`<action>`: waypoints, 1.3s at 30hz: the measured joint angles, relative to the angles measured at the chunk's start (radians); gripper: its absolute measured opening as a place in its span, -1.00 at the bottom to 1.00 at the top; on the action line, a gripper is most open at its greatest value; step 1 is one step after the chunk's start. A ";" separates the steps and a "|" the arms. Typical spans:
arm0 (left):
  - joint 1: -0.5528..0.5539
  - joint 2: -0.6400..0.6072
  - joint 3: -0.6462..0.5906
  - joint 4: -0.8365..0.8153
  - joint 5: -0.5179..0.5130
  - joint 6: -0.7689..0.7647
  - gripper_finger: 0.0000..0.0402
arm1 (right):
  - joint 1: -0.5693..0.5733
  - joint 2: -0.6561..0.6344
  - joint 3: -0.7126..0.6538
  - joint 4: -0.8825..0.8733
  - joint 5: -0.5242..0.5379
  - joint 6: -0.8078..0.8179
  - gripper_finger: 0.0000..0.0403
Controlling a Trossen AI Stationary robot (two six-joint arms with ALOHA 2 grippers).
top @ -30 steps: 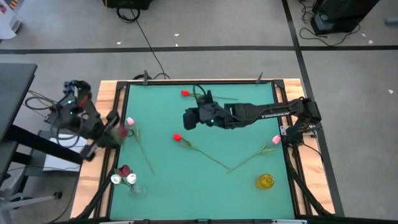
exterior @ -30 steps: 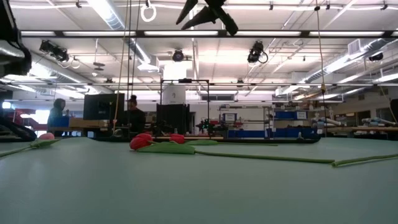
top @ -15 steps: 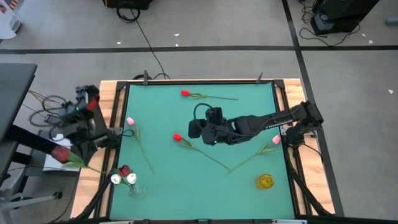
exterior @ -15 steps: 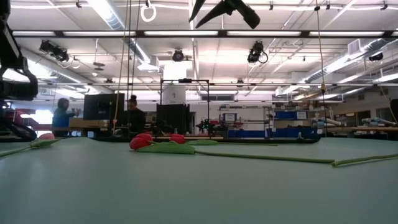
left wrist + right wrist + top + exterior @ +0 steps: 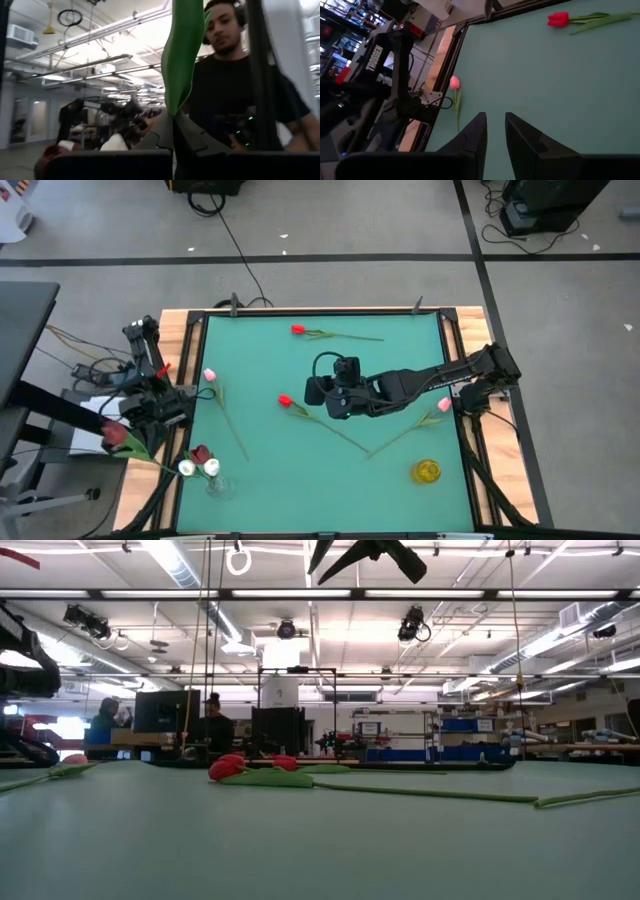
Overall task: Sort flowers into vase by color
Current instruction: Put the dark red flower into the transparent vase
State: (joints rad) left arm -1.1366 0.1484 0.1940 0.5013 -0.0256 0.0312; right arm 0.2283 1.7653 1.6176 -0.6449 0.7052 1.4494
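Note:
My left gripper (image 5: 148,425) is off the table's left edge, shut on a red-headed tulip (image 5: 113,435); its green stem (image 5: 160,457) slants toward a clear vase (image 5: 216,486). That vase stands at the near left corner and holds a maroon head (image 5: 200,453) and two white heads. My right gripper (image 5: 316,391) hovers open over mid-table, just right of a red tulip (image 5: 285,401) lying flat. Also lying flat are a red tulip (image 5: 297,330) at the far side, a pink one (image 5: 209,375) at the left and a pink one (image 5: 443,405) at the right. My left gripper pinches the tulip between its two shut fingers (image 5: 187,132) on the green leaf and stem (image 5: 174,102), somewhere along the stem's middle. The flower is lifted clear of the table. Its head hangs out past the table's left edge and its other end points toward the clear vase.
A yellow vase (image 5: 427,471) stands at the near right corner. A wooden frame (image 5: 185,340) and black rails edge the green table. A person in a black shirt (image 5: 235,100) shows beyond my left gripper. Cables lie on the floor to the left.
My left gripper swung from above the table's left rim outward past the left edge and then toward the near side, carrying the red tulip with it. My right gripper moved from the far middle toward the near side and slightly right.

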 joint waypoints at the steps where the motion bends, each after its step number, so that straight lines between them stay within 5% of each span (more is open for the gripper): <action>1: 0.000 0.013 -0.008 0.016 -0.007 0.006 -0.99 | 0.000 0.000 0.000 0.000 0.000 0.000 -0.61; 18: 0.000 0.295 -0.024 0.234 -0.065 0.025 -0.98 | 0.000 0.000 0.000 0.032 -0.001 0.001 -0.61; 28: 0.000 0.330 -0.024 0.236 -0.082 -0.013 -0.97 | 0.000 0.000 0.000 0.051 -0.005 -0.003 -0.61; 39: 0.001 0.329 -0.024 0.202 -0.216 -0.069 -0.54 | 0.003 0.001 0.000 0.129 -0.021 -0.065 -0.61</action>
State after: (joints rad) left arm -1.1358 0.4779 0.1696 0.7037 -0.2417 -0.0376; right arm 0.2310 1.7660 1.6176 -0.5163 0.6838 1.3846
